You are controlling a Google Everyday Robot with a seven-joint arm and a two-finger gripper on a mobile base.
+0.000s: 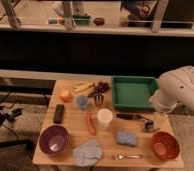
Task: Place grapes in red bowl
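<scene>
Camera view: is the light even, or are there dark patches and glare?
Camera view: uneven; the table is warmly lit, the band behind it nearly black. Camera view: a pale patch inside the red bowl may be glare; the white gripper, over the table by the green tray, looks bright.

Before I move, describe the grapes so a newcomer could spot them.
Start at the green rectangular tray on the wooden table. Just left of it lies the small bunch of dark reddish-brown grapes. Unlike the round orange fruit further left, it is lumpy; the gripper hangs by the tray's near right corner.
</scene>
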